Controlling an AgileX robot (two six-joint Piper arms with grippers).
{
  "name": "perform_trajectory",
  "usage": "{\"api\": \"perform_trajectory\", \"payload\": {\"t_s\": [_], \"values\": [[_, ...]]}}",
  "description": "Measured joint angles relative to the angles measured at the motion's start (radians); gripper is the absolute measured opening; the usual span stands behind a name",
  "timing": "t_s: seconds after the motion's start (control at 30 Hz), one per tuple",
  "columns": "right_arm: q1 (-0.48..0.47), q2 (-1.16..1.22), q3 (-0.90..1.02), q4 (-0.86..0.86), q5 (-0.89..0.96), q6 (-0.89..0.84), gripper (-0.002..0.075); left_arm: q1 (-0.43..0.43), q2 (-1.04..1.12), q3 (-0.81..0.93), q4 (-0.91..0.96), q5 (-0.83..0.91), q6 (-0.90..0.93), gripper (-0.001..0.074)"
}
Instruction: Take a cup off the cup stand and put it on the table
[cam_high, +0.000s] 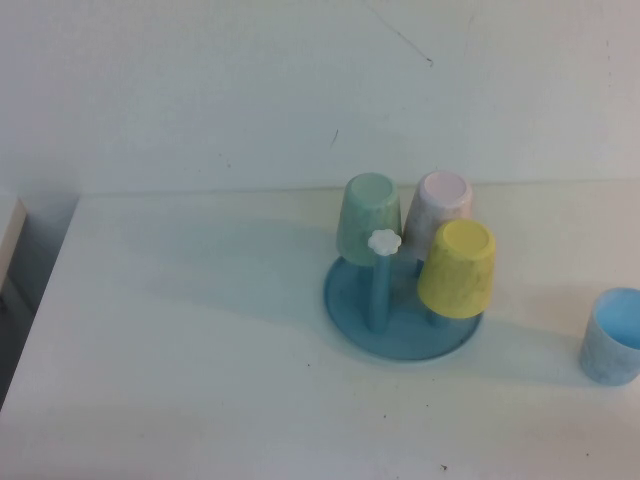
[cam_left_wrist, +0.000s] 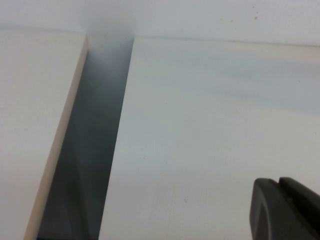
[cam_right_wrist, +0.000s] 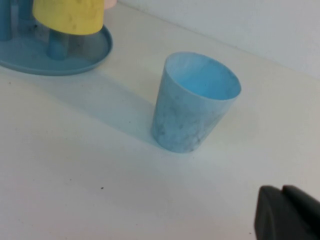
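Note:
The yellow cup hangs upside down on a front right peg of the blue cup stand, which sits at the table's middle. It also shows in the right wrist view above the stand's dish. One bare peg with a white flower knob stands at the front. My right gripper is shut and empty, low over the table near the light blue cup. My left gripper is shut and empty over the table's left part. Neither gripper shows in the high view.
A pale green cup and a pink cup hang upside down on the stand's back pegs. The light blue cup stands upright at the right. A dark gap runs along the white table's left edge.

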Motion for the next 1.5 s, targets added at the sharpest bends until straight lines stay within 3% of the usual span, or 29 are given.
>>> {"api": "perform_trajectory", "payload": {"t_s": [0.53, 0.7, 0.97, 1.3, 1.5], "values": [[0.000, 0.000, 0.004, 0.005, -0.075, 0.002, -0.0003, 0.000, 0.000, 0.000, 0.000, 0.000, -0.003, -0.0003], [0.000, 0.000, -0.144, 0.044, -0.052, 0.002, -0.0003, 0.000, 0.000, 0.000, 0.000, 0.000, -0.003, -0.0003], [0.000, 0.081, -0.514, 0.058, 0.195, 0.147, -0.0003, 0.000, 0.000, 0.000, 0.000, 0.000, -0.003, -0.0003], [0.000, 0.158, -0.526, 0.068, 0.176, 0.174, -0.0003, 0.000, 0.000, 0.000, 0.000, 0.000, -0.001, -0.0003], [0.000, 0.274, -0.533, 0.049, 0.191, 0.104, -0.0003, 0.000, 0.000, 0.000, 0.000, 0.000, -0.001, -0.0003]]}}
